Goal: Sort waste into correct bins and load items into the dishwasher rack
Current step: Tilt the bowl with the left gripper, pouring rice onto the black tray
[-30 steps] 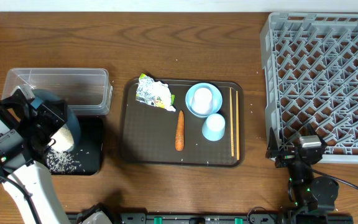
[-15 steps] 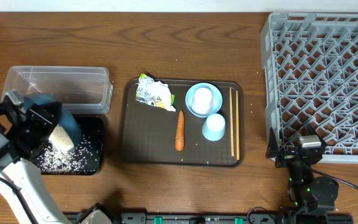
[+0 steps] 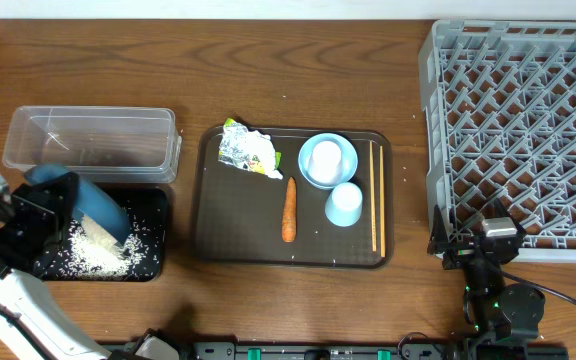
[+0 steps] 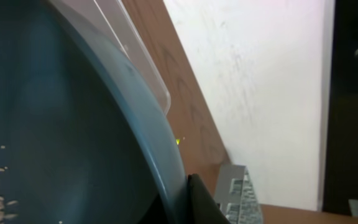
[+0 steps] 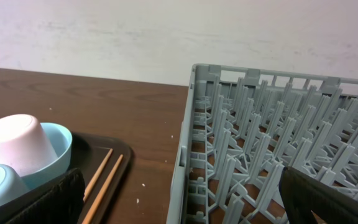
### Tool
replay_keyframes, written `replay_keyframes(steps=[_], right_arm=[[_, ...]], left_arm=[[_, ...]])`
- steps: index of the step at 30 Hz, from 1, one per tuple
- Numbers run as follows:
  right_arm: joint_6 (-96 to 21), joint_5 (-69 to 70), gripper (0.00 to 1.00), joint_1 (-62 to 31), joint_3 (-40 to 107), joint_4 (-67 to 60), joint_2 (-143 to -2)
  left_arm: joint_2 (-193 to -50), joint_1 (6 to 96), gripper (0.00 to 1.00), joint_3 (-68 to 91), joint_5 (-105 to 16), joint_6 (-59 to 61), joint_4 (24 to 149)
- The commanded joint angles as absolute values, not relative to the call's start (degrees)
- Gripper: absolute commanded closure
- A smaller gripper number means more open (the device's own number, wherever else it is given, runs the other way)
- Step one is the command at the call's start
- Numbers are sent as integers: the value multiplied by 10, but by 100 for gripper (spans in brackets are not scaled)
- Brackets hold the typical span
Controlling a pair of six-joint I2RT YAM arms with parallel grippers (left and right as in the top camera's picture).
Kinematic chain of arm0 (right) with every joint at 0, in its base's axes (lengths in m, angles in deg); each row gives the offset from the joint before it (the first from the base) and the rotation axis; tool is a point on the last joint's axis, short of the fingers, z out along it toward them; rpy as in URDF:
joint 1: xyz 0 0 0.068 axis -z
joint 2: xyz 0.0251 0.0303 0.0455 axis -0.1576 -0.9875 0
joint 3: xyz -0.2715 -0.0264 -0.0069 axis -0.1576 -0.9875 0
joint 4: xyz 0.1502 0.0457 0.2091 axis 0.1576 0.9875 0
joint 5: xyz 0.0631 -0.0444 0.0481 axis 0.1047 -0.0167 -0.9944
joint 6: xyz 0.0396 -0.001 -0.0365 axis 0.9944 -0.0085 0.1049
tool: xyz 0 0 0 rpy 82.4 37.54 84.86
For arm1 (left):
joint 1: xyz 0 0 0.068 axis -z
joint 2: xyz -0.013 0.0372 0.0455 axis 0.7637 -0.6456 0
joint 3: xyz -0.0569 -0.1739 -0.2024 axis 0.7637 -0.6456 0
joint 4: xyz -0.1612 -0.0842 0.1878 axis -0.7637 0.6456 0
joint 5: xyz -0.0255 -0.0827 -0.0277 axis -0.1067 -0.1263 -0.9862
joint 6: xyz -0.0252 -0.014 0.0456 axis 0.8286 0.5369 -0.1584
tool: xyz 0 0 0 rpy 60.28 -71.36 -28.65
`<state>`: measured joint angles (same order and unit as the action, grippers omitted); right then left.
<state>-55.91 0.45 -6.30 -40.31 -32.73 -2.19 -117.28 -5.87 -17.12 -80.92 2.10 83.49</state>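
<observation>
My left gripper (image 3: 36, 222) is shut on the rim of the large dark blue bowl (image 3: 80, 195). The bowl is tipped steeply over the shallow black tray (image 3: 161, 238), and rice (image 3: 93, 252) lies spread there. In the left wrist view the bowl (image 4: 55, 124) fills the left half of the frame, one finger (image 4: 207, 202) pressed on its rim. The carrot (image 3: 289, 210), foil wrapper (image 3: 246, 150), small light blue bowl (image 3: 308, 168) holding the whitish cup (image 3: 327, 159), the light blue cup (image 3: 344, 205) and the chopsticks (image 3: 375, 195) lie on the brown tray (image 3: 228, 235). My right gripper (image 3: 478, 245) stands open by the rack's (image 3: 523, 120) near-left corner.
The clear tub (image 3: 93, 145) stands just behind the black tray, with a few grains in it. The right wrist view shows the rack's wall (image 5: 188, 155) straight ahead between the fingers, with the chopsticks (image 5: 104, 177) and the brown tray to the left.
My left arm has swung down and to the left with the bowl, tipping it further. More rice has slid out onto the black tray. The right arm has not moved.
</observation>
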Motion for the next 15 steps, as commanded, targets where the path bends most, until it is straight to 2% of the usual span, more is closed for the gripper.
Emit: replay_keyframes(steps=[1,11,15], right_arm=[[-566,6,1,-60,-404,-325,-20],[-566,6,1,-60,-404,-325,-20],[-566,6,1,-60,-404,-325,-20]], left_arm=[[-1170,-73,94,-167,-862,27,834],[-1177,-81,94,-167,-943,83,825],[-1182,-104,94,-167,-936,84,840]])
